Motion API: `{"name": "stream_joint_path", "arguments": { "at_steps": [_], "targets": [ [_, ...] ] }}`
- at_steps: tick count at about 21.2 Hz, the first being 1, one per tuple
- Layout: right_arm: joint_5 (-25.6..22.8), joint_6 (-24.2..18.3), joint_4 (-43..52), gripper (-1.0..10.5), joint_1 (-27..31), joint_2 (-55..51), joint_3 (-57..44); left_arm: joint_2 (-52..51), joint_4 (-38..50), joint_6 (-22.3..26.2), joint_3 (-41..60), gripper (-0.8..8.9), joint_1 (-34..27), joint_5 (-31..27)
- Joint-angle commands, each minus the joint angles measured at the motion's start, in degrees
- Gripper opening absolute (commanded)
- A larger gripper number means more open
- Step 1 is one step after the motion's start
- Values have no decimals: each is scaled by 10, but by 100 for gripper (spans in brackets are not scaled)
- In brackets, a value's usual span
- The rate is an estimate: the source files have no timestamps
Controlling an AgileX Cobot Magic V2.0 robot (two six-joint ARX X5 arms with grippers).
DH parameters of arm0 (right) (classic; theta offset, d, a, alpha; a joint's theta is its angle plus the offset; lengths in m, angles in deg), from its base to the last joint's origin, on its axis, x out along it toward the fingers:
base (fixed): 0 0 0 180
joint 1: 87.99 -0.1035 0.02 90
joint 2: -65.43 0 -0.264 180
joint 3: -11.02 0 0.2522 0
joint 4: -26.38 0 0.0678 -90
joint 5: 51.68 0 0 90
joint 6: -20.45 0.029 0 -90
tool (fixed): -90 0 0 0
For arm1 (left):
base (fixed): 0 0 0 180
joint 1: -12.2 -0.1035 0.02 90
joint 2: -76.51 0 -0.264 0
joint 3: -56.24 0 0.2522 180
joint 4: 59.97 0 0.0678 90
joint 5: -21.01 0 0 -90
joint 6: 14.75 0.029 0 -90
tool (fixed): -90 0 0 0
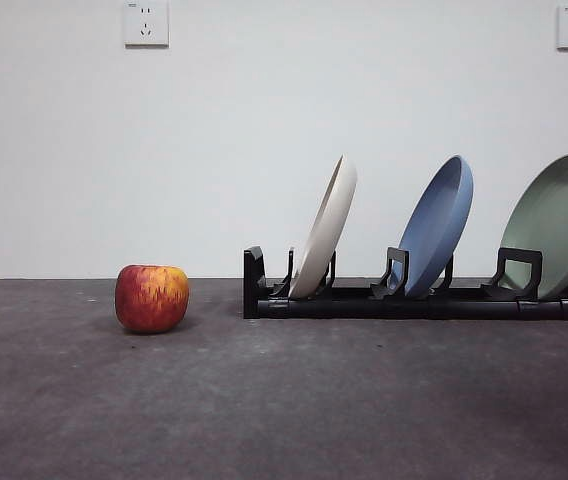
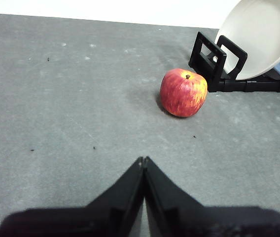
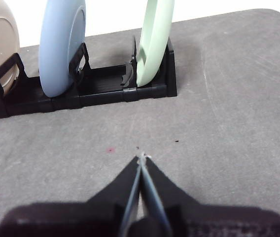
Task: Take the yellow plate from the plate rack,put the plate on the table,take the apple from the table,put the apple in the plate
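left gripper (image 2: 143,160): two black jaws pressed together, holding nothing, hovering above the bare table with the apple ahead of it and well apart.
right gripper (image 3: 141,158): black jaws pressed together too, empty, above the table facing the rack's blue/green end.
table (image 1: 284,400): flat dark grey mottled matte surface, nothing placed on it yet but apple and rack.
apple (image 1: 152,297): round red apple with yellow-orange streaks, upright on the table, near the rack's end, not touching it.
plate rack (image 1: 414,300): long low black rack with upright prongs, three plates standing in slots.
yellow plate (image 1: 324,240): wide shallow matte cream round plate, on edge, leaning, in the end slot nearest the apple.
other plates: blue plate (image 1: 436,225) middle slot, pale green plate (image 1: 556,222) far end slot.
key relation: cream plate sits at the rack end the left gripper faces; the right gripper is lined up nearer the green plate, so left looks closer. Rim runs upright, so jaws need to spread and pinch the top edge.
stage: nothing started, judged from layout.
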Motion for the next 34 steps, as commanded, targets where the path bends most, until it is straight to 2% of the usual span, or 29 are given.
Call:
{"name": "stream_joint_path", "arguments": {
  "at_steps": [1,4,10,13,15,18,19,20,22,24,26,28,30,34],
  "targets": [
    [0,8,4,6,0,-1,-5,0,3,-3,6,-4,-2,2],
    [-20,8,2,1,0,-1,-5,0,4,-3,7,-4,-2,2],
    [-22,9,2,-1,0,-1,-5,0,4,-4,6,-5,-2,2],
    [-29,43,2,-1,0,-1,-5,0,4,-4,6,-5,-2,2],
    [-31,43,2,-3,0,-1,-5,0,5,-4,6,-5,-2,1],
    [-40,71,1,-1,0,-1,-5,0,5,-8,6,-5,-2,1],
    [-40,86,1,-3,0,-1,-5,0,5,-16,6,-6,-2,2],
    [-38,120,9,-3,0,-1,-5,0,7,-33,4,-6,-2,2],
    [2,161,54,-10,0,-1,3,1,13,-66,-8,-7,-2,2],
    [26,177,109,-12,0,2,24,7,13,-79,-35,-6,-1,16],
    [37,177,98,-12,0,20,72,28,13,-83,-74,-6,-1,30],
    [77,176,73,-11,0,57,131,63,12,-84,-123,-6,-1,51],
    [144,162,33,-11,0,109,201,111,1,-82,-180,-6,-1,80],
    [221,98,-68,-11,0,181,307,184,-29,-74,-262,-6,-1,145]
  ]
}}
